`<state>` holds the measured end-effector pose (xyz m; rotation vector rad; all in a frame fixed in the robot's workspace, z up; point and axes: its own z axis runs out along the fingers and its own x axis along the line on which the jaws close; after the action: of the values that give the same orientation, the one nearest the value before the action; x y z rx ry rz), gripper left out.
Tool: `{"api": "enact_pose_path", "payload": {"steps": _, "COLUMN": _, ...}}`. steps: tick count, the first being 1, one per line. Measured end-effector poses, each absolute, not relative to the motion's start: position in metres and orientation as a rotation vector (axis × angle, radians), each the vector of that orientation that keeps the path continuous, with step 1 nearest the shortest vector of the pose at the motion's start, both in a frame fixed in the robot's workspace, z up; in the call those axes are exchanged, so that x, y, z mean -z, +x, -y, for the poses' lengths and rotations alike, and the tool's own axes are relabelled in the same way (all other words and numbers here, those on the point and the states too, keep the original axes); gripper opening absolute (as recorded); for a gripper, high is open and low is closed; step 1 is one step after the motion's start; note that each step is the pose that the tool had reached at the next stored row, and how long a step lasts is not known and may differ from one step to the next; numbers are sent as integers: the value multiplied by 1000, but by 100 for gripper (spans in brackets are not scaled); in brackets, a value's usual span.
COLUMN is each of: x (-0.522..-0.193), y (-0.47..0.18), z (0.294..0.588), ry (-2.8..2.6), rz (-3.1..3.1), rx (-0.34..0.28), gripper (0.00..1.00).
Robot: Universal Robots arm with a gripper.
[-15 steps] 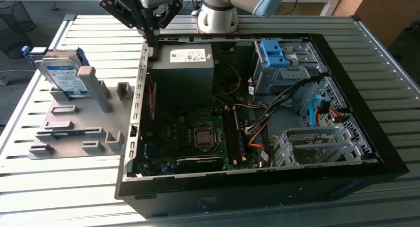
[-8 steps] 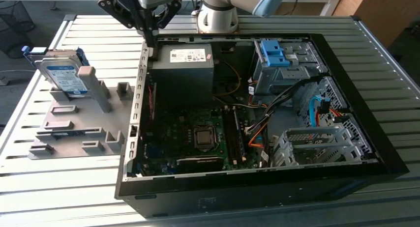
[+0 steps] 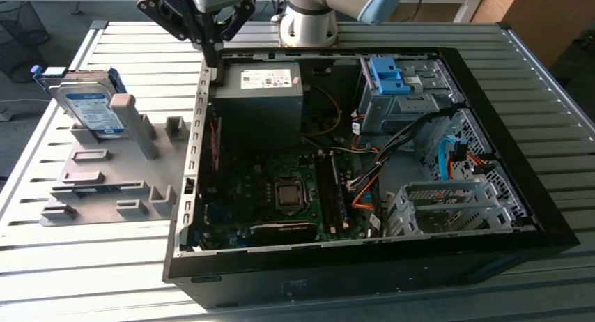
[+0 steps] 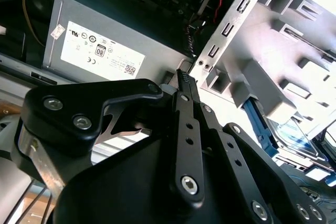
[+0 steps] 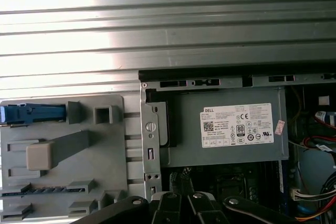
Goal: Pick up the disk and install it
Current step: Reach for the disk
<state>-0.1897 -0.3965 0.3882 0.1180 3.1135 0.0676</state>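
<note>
The disk, silver-grey with a white-and-blue label and a blue carrier frame, stands on edge at the far end of a grey fixture, towards the exterior view's left. In the second wrist view the disk lies beyond the fixture's blocks. The first wrist view catches its blue carrier edge. My black gripper hangs over the computer case's back left corner, to the right of the disk and apart from it. Its fingers are shut with nothing between them, as both wrist views show, with the gripper and gripper above the case wall.
The open computer case fills the table's middle. Inside it are a dark grey box with a white sticker, a bare blue bracket on the drive bay, a metal cage and loose cables. The arm's base stands behind.
</note>
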Motion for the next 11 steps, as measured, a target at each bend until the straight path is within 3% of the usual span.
{"api": "enact_pose_path", "payload": {"steps": 11, "x": -388, "y": -193, "z": 396, "ry": 118, "rz": -3114, "rx": -68, "gripper": 11}}
